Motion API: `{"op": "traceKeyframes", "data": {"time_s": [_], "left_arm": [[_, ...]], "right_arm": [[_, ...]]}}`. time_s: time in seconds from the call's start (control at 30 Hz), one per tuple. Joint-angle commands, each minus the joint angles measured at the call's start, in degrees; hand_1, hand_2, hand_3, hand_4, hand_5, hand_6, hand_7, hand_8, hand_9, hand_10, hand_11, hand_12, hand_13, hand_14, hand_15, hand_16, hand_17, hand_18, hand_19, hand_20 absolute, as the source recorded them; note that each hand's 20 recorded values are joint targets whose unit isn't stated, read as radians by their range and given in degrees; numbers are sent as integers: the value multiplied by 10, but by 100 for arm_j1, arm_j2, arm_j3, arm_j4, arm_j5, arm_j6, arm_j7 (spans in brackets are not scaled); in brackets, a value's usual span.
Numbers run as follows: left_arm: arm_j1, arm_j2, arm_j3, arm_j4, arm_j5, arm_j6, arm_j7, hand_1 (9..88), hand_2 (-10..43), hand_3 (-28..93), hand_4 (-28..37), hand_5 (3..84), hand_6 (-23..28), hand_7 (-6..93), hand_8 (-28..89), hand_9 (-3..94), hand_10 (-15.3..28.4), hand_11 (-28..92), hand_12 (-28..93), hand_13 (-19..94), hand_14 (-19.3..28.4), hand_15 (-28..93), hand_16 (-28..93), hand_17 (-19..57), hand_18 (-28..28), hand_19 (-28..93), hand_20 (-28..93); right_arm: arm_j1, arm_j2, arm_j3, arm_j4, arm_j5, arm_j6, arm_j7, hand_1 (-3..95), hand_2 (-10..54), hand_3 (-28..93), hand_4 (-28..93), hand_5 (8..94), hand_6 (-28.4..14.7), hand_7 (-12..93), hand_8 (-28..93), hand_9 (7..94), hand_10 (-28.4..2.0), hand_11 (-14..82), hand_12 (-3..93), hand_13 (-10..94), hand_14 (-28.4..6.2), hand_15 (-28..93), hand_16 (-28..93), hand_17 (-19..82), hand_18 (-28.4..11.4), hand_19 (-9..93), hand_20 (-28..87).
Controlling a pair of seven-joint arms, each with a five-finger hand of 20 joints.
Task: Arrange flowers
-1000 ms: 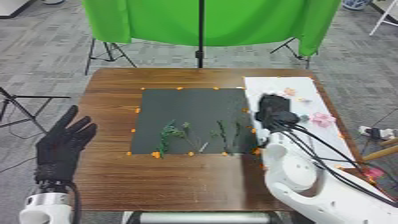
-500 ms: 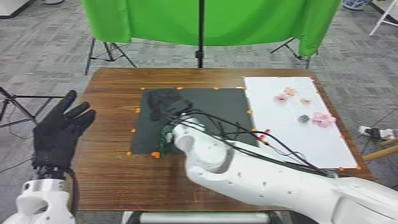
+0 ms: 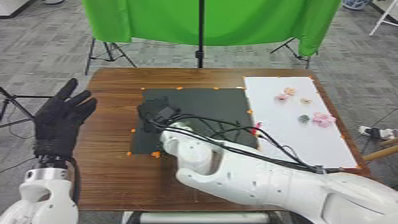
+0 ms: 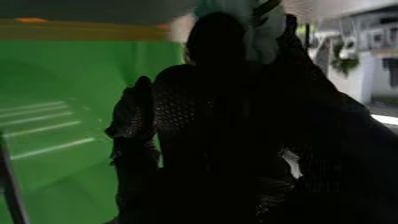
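A brown wooden bench (image 3: 115, 180) stands on grey patterned flooring (image 3: 44, 45) in a working room, a green cloth (image 3: 213, 25) draped across the upper centre of the frame, dark stand legs (image 3: 111, 52) below it and a blue-and-white vessel (image 3: 356, 4) at upper right. At centre lies a dark mat (image 3: 209, 102), edged with orange markers (image 3: 179, 88); adjoining it to the right, a white sheet (image 3: 311, 147) carries loose blooms. A large pink flower (image 3: 323, 120) sits beside a grey-green one (image 3: 304, 118) at the sheet's middle right, while a peach flower (image 3: 290, 91), a smaller pink blossom (image 3: 282, 97) and a cream bloom (image 3: 306, 101) lie nearer its upper end. A small red item (image 3: 258, 131) shows at the border of mat and sheet.

Standing in the way is the white right arm (image 3: 249, 175), slanting in from lower right with dark cables (image 3: 266, 157) along it, covering much of the mat's lower part. Its black-gloved right hand (image 3: 158, 109) is over the mat's left side; the right wrist view shows the fingers (image 4: 218, 45) clamped on a pale flower (image 4: 264, 37), with the green backdrop beyond. At frame left, the gloved left hand (image 3: 58, 127) is raised, fingers straight and slightly apart.
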Motion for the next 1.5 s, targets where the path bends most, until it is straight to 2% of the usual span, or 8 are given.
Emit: {"op": "traceKeyframes", "data": {"time_s": [0.03, 0.33, 0.47, 0.5, 0.7, 0.9, 1.13, 1.5], "left_arm": [[108, -4, 29, 14, -65, 32, 98, 207, 67, 796, -283, 357, 72, 66, -77, 318, 195, 218, 107, 197, 270, 536, -103, -84, 284, 569, -1], [567, 74, -16, -126, -188, 154, 322, 208, 67, 797, -283, 357, 72, 67, -77, 318, 195, 219, 107, 197, 270, 536, -103, -84, 284, 568, 0], [788, -284, -224, -209, 51, 39, -228, 208, 67, 796, -283, 357, 72, 67, -78, 318, 196, 219, 107, 197, 270, 537, -103, -84, 284, 568, 0], [769, -235, -181, -171, -9, 57, -96, 209, 67, 796, -283, 357, 72, 67, -78, 318, 195, 219, 107, 197, 270, 537, -103, -84, 284, 568, 1], [960, -483, -286, -210, 69, 24, -286, 209, 68, 795, -283, 356, 72, 68, -78, 317, 195, 220, 107, 197, 270, 537, -103, -84, 284, 568, 1], [1085, -625, -241, -196, 46, 13, -241, 208, 68, 794, -283, 355, 71, 68, -78, 317, 195, 220, 107, 196, 271, 537, -103, -84, 284, 568, 1], [1093, -556, -117, -172, 7, 16, -40, 207, 67, 796, -283, 355, 71, 70, -78, 317, 195, 220, 107, 196, 270, 536, -102, -84, 284, 568, 2], [952, -632, -74, -120, 24, -42, -87, 206, 67, 796, -283, 354, 71, 68, -78, 317, 194, 220, 107, 197, 270, 536, -102, -82, 284, 574, 5]], "right_arm": [[-53, -14, 20, -117, -183, -414, -166, 448, -95, 710, -283, 729, 24, 240, -34, 741, -86, 506, 302, 667, -75, 824, 213, 222, -213, 845, 495], [-157, 212, -1, -546, -379, -651, -85, 351, -95, 760, -283, 677, 11, 217, -146, 677, -128, 595, 231, 611, -101, 870, 211, 182, -224, 820, 530], [-443, 405, 239, -870, -475, -475, 166, 307, -95, 739, -283, 643, -5, 203, -140, 662, -141, 611, 241, 596, -117, 885, 223, 176, -229, 819, 539], [-284, 468, 176, -912, -405, -295, 266, 299, -95, 734, -283, 640, -7, 202, -139, 660, -145, 614, 243, 592, -122, 888, 226, 175, -230, 819, 540], [-484, 675, 980, -1259, -104, 117, 526, 268, -95, 723, -283, 616, -29, 186, -132, 642, -159, 632, 254, 576, -138, 900, 233, 175, -239, 822, 546], [-664, 1419, 1679, -1759, 333, 637, 884, 266, -95, 725, -282, 609, -36, 178, -127, 629, -164, 625, 249, 567, -144, 893, 228, 171, -240, 822, 546], [-1639, 3056, 3047, -2322, 889, 1264, 1202, 273, -95, 748, -282, 592, -36, 178, -127, 606, -171, 481, 181, 534, -142, 827, 187, 161, -238, 800, 528], [-2687, 3933, 4124, -1734, 1063, 1218, 1868, 293, -95, 799, -282, 557, -18, 199, -139, 573, -167, 371, 160, 478, -140, 788, 154, 142, -231, 782, 513]]}}
